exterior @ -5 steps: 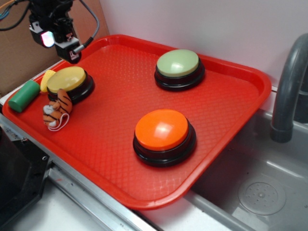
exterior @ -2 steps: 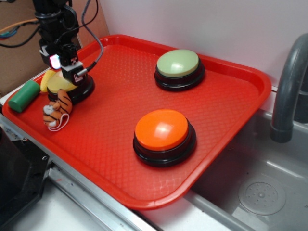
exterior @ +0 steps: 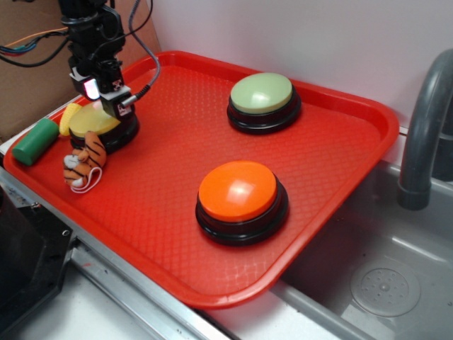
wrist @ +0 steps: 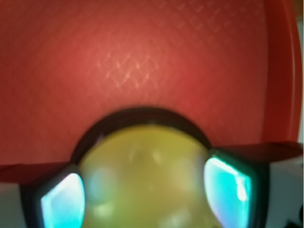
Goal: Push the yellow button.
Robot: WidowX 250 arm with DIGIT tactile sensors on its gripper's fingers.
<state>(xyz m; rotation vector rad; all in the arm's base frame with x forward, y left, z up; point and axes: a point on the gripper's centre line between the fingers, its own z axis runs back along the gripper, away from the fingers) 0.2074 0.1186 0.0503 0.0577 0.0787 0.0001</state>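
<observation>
Since a second ago the gripper [exterior: 99, 99] has swung from above the tray's back left corner down onto the yellow button [exterior: 93, 122]; in the last fraction of that second it has only crept a little to the right, and nothing else has shifted.

Going left to right in the exterior view: a green block [exterior: 35, 141] lies at the tray's [exterior: 163, 205] left edge, with a small yellow piece [exterior: 69, 117] just behind it and a tiger toy [exterior: 83, 162] in front of the button. These crowd the button's near side, which is likely why the arm comes from above rather than from the side. The yellow button sits near the tray's left end, its cap partly covered by the gripper at the back right, most of the dome and the black base showing.

In the wrist view the yellow button [wrist: 147, 175] fills the lower frame between the two fingers [wrist: 232, 187], which stand apart on either side of the dome. So the jaws are open and hold nothing; the press seems meant to be made with the body of the gripper [wrist: 147, 199] bearing down. Whether it touches the cap yet I cannot tell.

Further right, well apart, stand the orange button [exterior: 238, 191] at the tray's middle front and the green button [exterior: 262, 93] at the back. Beyond the tray's right rim is a sink [exterior: 382, 276] with a grey faucet [exterior: 425, 127].
</observation>
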